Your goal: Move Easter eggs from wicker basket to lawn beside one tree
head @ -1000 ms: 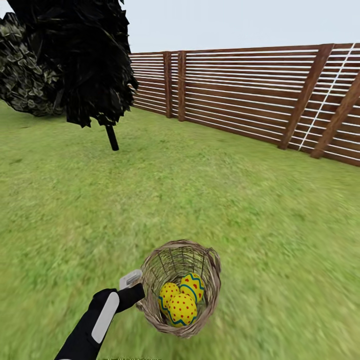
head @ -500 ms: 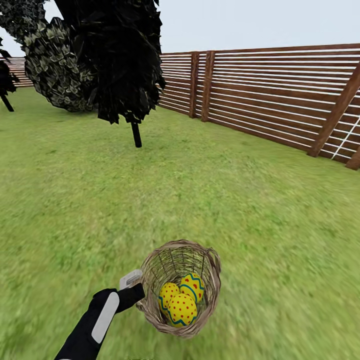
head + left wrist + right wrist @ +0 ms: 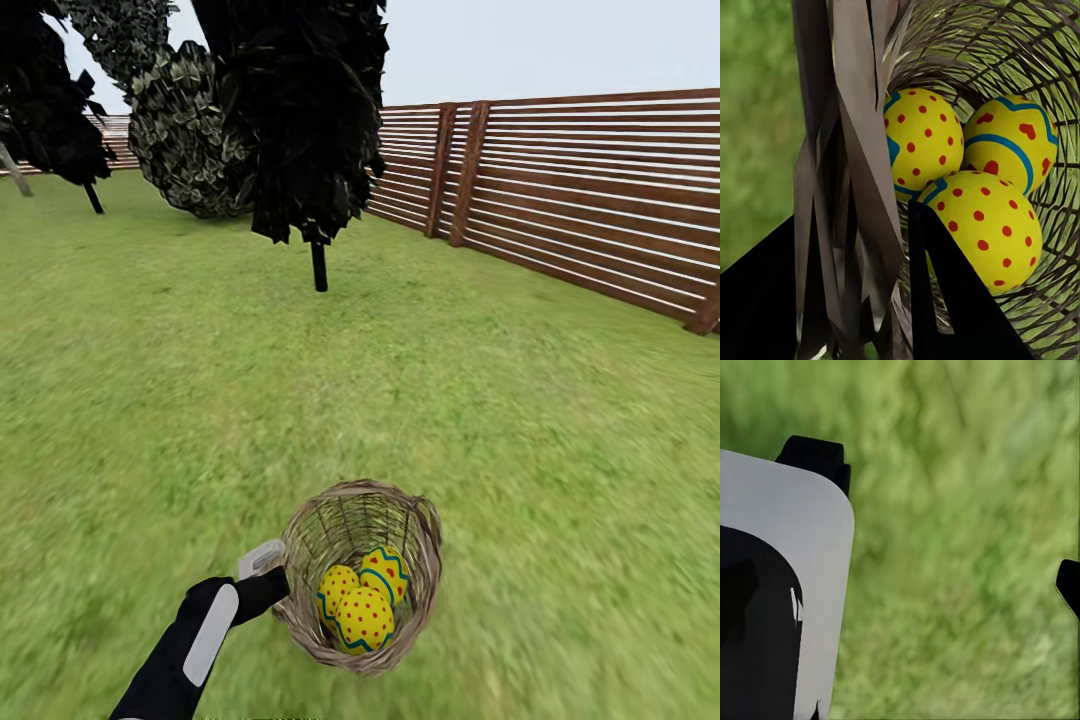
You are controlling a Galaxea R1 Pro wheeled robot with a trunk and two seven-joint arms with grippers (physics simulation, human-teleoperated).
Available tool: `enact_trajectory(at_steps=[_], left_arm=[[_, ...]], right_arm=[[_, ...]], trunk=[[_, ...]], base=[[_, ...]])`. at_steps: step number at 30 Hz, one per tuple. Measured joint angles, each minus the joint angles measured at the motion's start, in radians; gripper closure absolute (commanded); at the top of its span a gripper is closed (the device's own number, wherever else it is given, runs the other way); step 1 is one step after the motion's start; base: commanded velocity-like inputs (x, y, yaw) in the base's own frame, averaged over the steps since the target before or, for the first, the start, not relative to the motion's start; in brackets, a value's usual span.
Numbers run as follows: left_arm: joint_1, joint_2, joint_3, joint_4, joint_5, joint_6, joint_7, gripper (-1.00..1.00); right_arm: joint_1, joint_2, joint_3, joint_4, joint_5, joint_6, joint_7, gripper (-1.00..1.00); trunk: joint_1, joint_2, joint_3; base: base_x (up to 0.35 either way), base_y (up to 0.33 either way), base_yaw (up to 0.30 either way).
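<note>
- Three yellow Easter eggs [image 3: 362, 598] with red dots and blue zigzag bands lie bunched in the bottom of the round brown open-weave wicker basket [image 3: 420, 540]; each touches its neighbours, and all three are inside the basket.
- The basket is bucket-shaped and tilted, its open mouth turned up and toward the robot; it hangs above the mottled green lawn [image 3: 560, 420].
- The left gripper [image 3: 268, 572], a black arm end with a pale grey panel, meets the basket's left rim. In the left wrist view its dark fingers [image 3: 945, 292] pinch the flat woven strips of the wall [image 3: 862, 150], one inside by the eggs [image 3: 982, 232] and one outside.
- The right gripper [image 3: 945, 577] hangs over blurred grass, its dark fingertips well apart.
- Beyond stand a dark-leaved thin-trunked tree [image 3: 318, 265] and a brown horizontal-slat wooden fence [image 3: 600, 220].
</note>
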Motion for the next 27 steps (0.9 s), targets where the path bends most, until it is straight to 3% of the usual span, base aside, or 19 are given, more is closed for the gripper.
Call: enact_trajectory(at_steps=[27], left_arm=[[0.000, 0.000, 0.000, 0.000, 0.000, 0.000, 0.000, 1.00]], right_arm=[[0.000, 0.002, 0.000, -0.002, 0.002, 0.001, 0.000, -1.00]], trunk=[[0.000, 0.000, 0.000]], base=[[0.000, 0.000, 0.291]])
